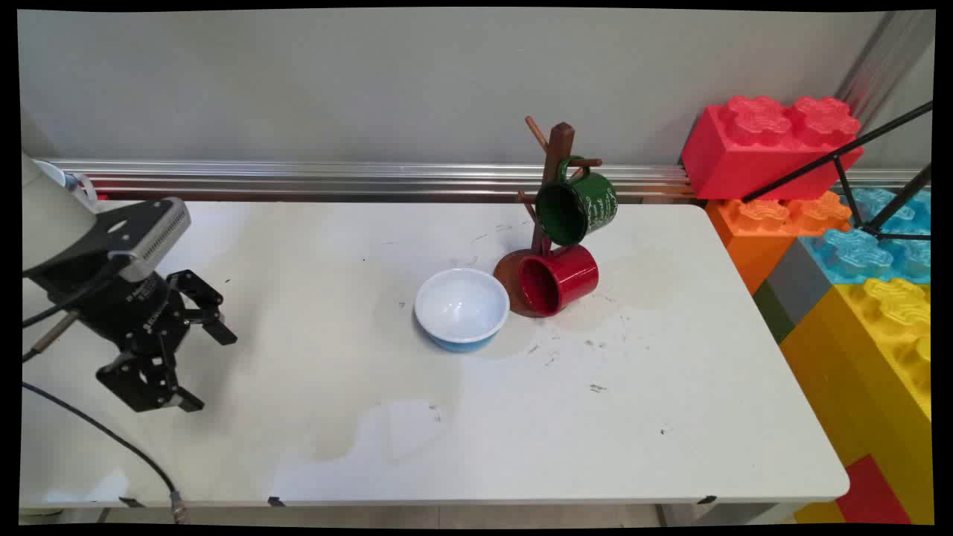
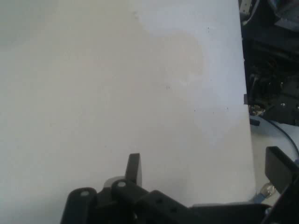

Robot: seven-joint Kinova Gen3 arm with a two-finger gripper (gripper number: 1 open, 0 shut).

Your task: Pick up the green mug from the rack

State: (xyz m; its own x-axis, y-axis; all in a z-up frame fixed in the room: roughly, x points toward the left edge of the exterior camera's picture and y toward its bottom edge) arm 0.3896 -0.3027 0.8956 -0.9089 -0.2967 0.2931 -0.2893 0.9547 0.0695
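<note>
My black gripper (image 1: 208, 368) hangs open over the left part of the white table (image 1: 335, 447), holding nothing. In the hand view its fingers (image 2: 134, 168) stand wide apart over bare tabletop (image 2: 117, 93). To the right a white bowl with a blue outside (image 1: 461, 309) sits on the table. Next to it stands a brown wooden mug tree (image 1: 555, 175). A green mug (image 1: 577, 208) hangs from one of its pegs. A red mug (image 1: 558, 279) hangs from a low peg of the tree, opening toward the bowl.
Large toy bricks are stacked past the table's right edge: red (image 1: 767, 145), orange (image 1: 774, 223), blue (image 1: 871, 246) and yellow (image 1: 878, 350). A black tripod leg (image 1: 834, 160) crosses them. A metal rail (image 1: 335, 179) runs along the wall behind the table.
</note>
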